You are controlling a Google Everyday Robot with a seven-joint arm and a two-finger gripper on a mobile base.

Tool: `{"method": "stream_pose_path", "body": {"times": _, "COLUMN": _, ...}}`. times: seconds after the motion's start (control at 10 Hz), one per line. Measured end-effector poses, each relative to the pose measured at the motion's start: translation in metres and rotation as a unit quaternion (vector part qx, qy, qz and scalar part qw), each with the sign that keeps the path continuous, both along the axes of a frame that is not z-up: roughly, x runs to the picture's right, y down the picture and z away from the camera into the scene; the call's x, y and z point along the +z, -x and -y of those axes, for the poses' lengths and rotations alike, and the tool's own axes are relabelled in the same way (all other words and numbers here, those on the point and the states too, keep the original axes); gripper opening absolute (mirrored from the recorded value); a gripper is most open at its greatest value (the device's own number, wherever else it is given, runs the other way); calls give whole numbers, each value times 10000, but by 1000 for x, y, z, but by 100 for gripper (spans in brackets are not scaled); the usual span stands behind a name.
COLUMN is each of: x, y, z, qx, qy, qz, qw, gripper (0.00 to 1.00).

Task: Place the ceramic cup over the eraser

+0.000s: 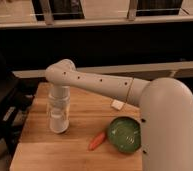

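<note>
Pincer (59, 120): above left part of the wooden surface (80, 150); open or closed, I cannot tell.
Cup (59, 124): white, at the pincer, touching or just above the surface.
Eraser (118, 105): well apart, right.
Advice: lift high, carry rightward, lower straight.

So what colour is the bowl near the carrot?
Green, in the camera view: bowl, beside the orange carrot. The claw is left.

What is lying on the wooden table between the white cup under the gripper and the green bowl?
In the camera view, an orange carrot lies between the white ceramic cup, below the gripper, and the green bowl, close beside the bowl.
</note>
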State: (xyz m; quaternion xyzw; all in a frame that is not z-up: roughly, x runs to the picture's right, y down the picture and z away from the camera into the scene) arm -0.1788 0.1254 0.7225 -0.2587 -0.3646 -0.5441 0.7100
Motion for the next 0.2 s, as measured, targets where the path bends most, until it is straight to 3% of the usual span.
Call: {"method": "stream_pose_path", "body": {"times": 0.2, "x": 4, "y": -2, "z": 0, "qx": -1, "qy": 0, "qz": -31, "qw": 10000, "gripper": 80}}
